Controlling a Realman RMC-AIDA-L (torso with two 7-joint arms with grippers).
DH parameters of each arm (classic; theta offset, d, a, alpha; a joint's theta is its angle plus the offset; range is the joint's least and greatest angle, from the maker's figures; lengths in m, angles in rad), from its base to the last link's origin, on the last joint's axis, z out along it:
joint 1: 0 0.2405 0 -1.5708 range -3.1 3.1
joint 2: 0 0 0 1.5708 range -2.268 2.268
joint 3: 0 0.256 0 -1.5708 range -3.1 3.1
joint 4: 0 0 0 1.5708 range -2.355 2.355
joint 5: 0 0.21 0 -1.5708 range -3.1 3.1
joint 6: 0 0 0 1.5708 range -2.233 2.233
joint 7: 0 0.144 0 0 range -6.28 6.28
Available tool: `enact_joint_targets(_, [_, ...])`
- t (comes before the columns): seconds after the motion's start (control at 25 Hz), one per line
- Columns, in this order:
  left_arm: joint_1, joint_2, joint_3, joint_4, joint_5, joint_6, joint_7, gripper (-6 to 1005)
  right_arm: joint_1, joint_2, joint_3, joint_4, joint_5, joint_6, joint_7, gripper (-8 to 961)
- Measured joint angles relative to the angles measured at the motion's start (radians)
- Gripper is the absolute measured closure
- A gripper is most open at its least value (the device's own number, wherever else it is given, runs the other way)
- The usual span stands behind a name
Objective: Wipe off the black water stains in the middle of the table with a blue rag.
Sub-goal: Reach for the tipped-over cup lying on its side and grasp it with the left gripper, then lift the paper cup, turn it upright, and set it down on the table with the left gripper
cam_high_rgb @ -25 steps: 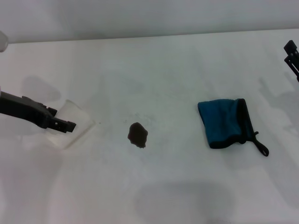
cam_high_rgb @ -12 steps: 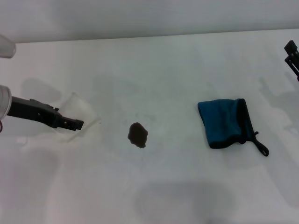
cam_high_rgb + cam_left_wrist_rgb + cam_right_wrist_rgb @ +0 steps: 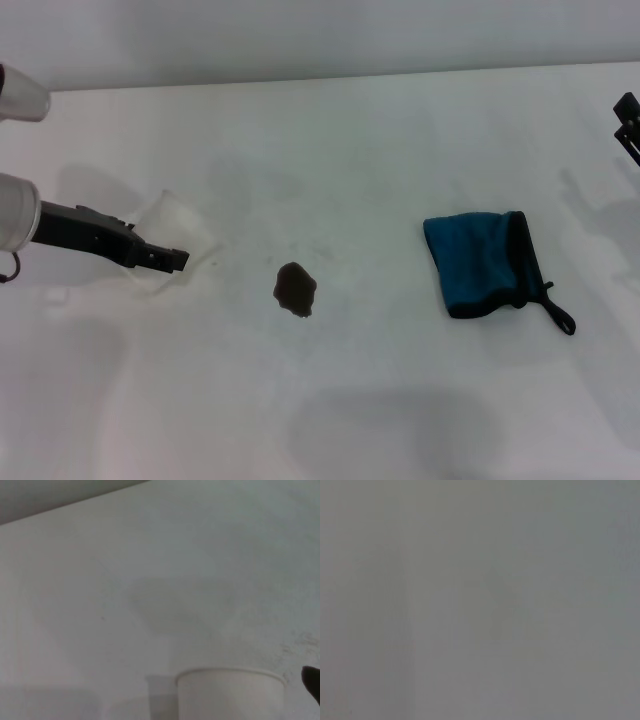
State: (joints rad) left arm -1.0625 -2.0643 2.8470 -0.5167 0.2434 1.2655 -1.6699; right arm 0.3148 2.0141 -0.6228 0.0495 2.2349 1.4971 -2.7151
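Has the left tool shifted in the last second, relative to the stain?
Yes. The left tool has edged rightward toward the black water stains, which stayed put.

White table (image 3: 360,130): stain (image 3: 295,288), rag (image 3: 485,262), cup (image 3: 170,240)

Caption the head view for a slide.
Left pincer at white cup; dark stain and blue rag untouched.

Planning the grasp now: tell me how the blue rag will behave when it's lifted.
The blue rag lies folded and flat on the table, so it is probably soft and will droop or unfold when lifted. It looks thin, so likely light. Its black loop cord trails loose and may dangle.
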Motion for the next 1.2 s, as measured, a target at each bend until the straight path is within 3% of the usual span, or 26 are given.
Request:
enact_joint_targets(0.32, [-0.009, 0.0, 0.0, 0.031, 0.006, -0.014, 0.001, 159, -0.002, -0.002, 0.0, 0.0, 0.0, -0.006, 0.0, 84])
enact_joint_targets(0.64, [-0.005, 0.0, 0.0, 0.025, -0.023, -0.015, 0.001, 291, -0.004, -0.002, 0.0, -0.005, 0.0, -0.013, 0.0, 84])
enact_joint_targets(0.96, [0.003, -0.003, 0.0, -0.015, -0.186, 0.05, 0.058, 368, -0.009, -0.003, 0.001, -0.015, 0.002, -0.013, 0.0, 84])
enact_joint_targets(1.2, [0.061, -0.005, 0.0, -0.021, -0.383, 0.107, 0.201, 422, -0.013, -0.004, 0.002, -0.023, 0.003, -0.006, 0.011, 84])
